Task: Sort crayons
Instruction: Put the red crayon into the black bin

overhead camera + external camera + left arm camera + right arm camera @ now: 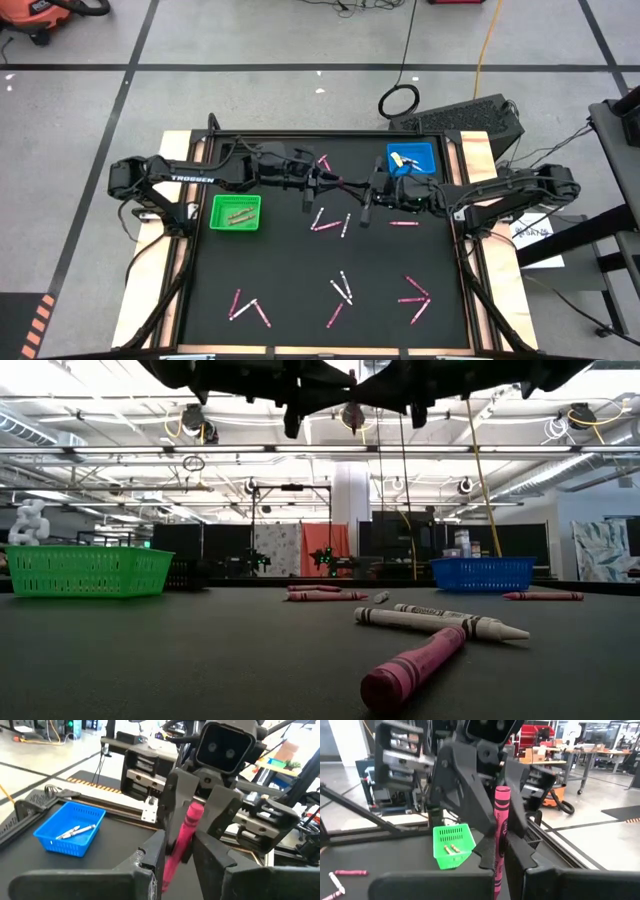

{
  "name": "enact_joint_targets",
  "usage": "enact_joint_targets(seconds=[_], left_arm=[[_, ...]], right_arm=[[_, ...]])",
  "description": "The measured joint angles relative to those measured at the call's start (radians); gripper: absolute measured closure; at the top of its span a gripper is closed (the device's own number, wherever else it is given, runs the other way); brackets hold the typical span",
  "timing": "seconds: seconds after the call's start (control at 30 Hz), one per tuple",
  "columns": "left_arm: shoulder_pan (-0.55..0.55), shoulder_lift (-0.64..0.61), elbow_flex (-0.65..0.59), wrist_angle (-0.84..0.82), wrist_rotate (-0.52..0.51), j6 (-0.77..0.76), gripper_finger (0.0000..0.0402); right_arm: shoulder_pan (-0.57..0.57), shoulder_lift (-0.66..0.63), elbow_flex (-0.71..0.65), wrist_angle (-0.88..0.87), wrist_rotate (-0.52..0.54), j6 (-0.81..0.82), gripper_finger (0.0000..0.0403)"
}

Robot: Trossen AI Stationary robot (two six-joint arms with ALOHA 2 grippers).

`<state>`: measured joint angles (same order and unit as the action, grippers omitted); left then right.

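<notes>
- Left gripper (pixel 318 187) and right gripper (pixel 368 192) meet mid-air above the mat's (pixel 290 270) far centre.
- Pink crayon (pixel 500 832) pinched in right fingers; left fingers spread beside it.
- Green basket (pixel 236 213) at left edge, blue basket (pixel 411 158) far right.
- Loose wax crayons (pixel 340 292) scattered on the matte black mat.
</notes>
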<state>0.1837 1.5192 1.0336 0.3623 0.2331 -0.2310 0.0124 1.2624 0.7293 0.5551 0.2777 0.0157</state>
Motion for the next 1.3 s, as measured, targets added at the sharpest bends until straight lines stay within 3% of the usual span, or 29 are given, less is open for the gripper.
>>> enact_joint_targets(seconds=[0.27, 0.53, 0.7, 0.9, 1.07, 1.3], left_arm=[[0.0, 0.0, 0.0, 0.014, 0.003, 0.001, 0.0315], [0.011, -0.001, 0.0, 0.013, 0.011, 0.04, 0.039], [0.017, -0.001, 0.0, 0.012, 0.013, 0.055, 0.0387], [0.024, -0.001, 0.0, 0.004, 0.009, 0.062, 0.0387], [0.066, -0.007, 0.0, -0.116, 0.014, 0.085, 0.0387], [0.179, -0.065, -0.001, -0.437, -0.009, 0.173, 0.0387]], right_arm=[[-0.006, 0.025, 0.0, 0.044, -0.022, 0.0, 0.0403], [-0.008, 0.024, 0.0, 0.041, -0.04, 0.005, 0.0403], [-0.013, 0.024, 0.0, 0.04, -0.043, 0.017, 0.0399], [-0.026, 0.025, 0.0, 0.039, -0.047, 0.022, 0.0361], [-0.027, 0.026, -0.001, 0.021, -0.041, 0.024, 0.0313], [-0.028, 0.0, 0.002, -0.03, -0.05, 0.013, 0.0271]])
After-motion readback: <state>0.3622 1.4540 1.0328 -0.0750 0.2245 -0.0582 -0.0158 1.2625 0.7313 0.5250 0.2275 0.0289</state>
